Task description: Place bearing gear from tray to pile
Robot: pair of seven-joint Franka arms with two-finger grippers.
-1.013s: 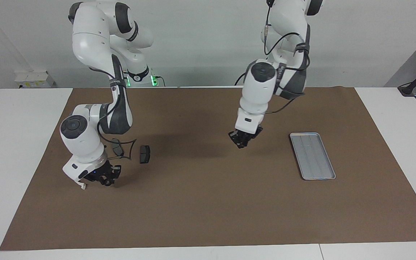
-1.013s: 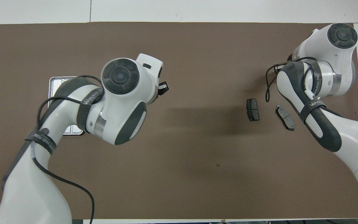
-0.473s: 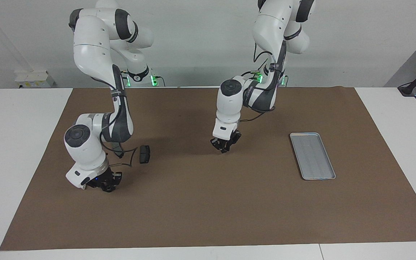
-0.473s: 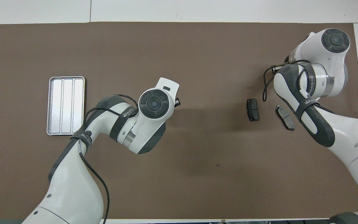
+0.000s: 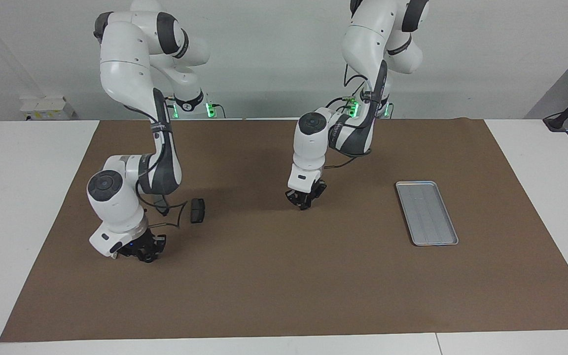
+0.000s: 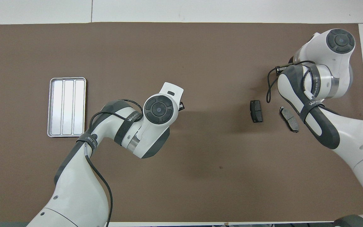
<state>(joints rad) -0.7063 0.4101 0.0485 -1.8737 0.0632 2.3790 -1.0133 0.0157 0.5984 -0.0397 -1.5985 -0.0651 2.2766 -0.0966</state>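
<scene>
The silver-grey tray [image 5: 427,213] lies empty on the brown mat toward the left arm's end; it also shows in the overhead view [image 6: 67,107]. No bearing gear shows in either view. My left gripper [image 5: 305,202] hangs low over the middle of the mat, between the tray and the pile; in the overhead view its wrist [image 6: 158,109] covers it. The pile shows as two dark brake pads [image 6: 256,111] [image 6: 289,119]; one shows in the facing view [image 5: 197,210]. The white bracket is hidden. My right gripper [image 5: 143,250] is down at the mat beside the pads.
The brown mat [image 5: 284,296] covers most of the white table. The right arm's cable [image 5: 173,209] loops down close to the pads. A white box [image 5: 47,107] stands off the mat by the wall at the right arm's end.
My left arm has swung from beside the tray to the mat's middle and come down, uncovering the tray in the overhead view. My right gripper has sunk a little toward the mat.
</scene>
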